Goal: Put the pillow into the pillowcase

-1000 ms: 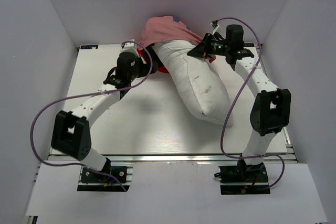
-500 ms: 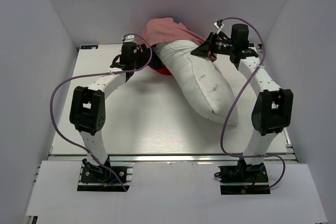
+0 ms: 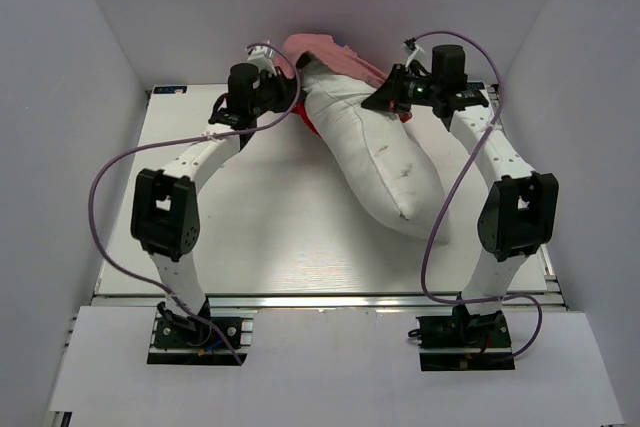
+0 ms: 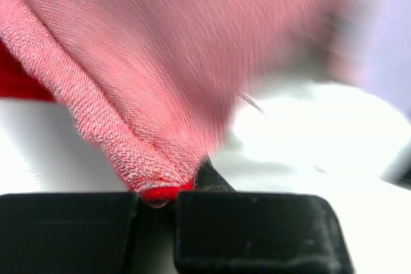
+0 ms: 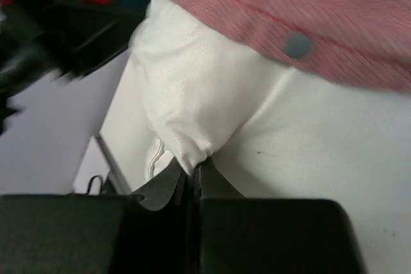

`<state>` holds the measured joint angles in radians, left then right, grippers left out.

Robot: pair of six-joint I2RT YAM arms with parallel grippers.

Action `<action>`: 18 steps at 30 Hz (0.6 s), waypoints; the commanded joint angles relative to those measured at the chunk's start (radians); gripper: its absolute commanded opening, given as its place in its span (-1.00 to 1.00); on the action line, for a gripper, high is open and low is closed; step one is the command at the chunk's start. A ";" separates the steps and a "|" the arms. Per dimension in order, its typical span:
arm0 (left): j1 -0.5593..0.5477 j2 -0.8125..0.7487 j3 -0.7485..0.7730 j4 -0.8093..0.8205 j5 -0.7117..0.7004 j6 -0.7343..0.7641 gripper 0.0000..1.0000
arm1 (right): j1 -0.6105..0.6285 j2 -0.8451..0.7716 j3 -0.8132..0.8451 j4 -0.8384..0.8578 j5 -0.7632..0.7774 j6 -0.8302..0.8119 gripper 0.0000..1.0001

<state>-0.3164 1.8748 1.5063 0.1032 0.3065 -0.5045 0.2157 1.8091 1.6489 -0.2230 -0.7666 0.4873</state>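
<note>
The white pillow (image 3: 375, 162) is held up slantwise over the table, its far end tucked into the pink-lined red pillowcase (image 3: 318, 49) at the back. My left gripper (image 3: 288, 94) is shut on the pillowcase's edge at the pillow's left side. In the left wrist view the pillowcase (image 4: 128, 75) fold with a red hem is pinched between the jaws of the left gripper (image 4: 166, 192). My right gripper (image 3: 383, 101) is shut on a pinch of the pillow's fabric at its right side. The right wrist view shows the pillow (image 5: 212, 101) bunched into the right gripper (image 5: 192, 168), under the pillowcase (image 5: 302, 17).
White walls close in the table (image 3: 250, 217) on the left, back and right. Purple cables (image 3: 110, 172) loop from both arms. The pillow's near corner reaches toward the right arm's elbow (image 3: 515, 212).
My left gripper moved right to the pillowcase's edge and shut on it. The pillowcase edge has lifted a little. The right gripper kept its hold on the pillow.
</note>
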 commanded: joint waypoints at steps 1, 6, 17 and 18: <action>-0.067 -0.244 0.081 -0.007 0.128 0.010 -1.00 | 0.083 -0.004 0.158 -0.001 0.202 -0.088 -1.00; -0.116 -0.330 0.216 -0.180 0.117 0.034 -1.00 | 0.175 0.042 0.301 -0.018 0.473 -0.116 -1.00; -0.182 -0.313 0.355 -0.247 0.157 -0.072 -1.00 | 0.172 -0.054 0.253 0.122 0.575 -0.047 -1.00; -0.178 -0.315 0.298 -0.263 0.105 -0.062 -1.00 | 0.174 -0.080 0.227 0.179 0.519 -0.036 -1.00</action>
<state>-0.4759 1.5818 1.8400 -0.1505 0.3786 -0.5430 0.3920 1.8500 1.8923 -0.2871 -0.2535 0.3981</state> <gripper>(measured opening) 0.055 0.038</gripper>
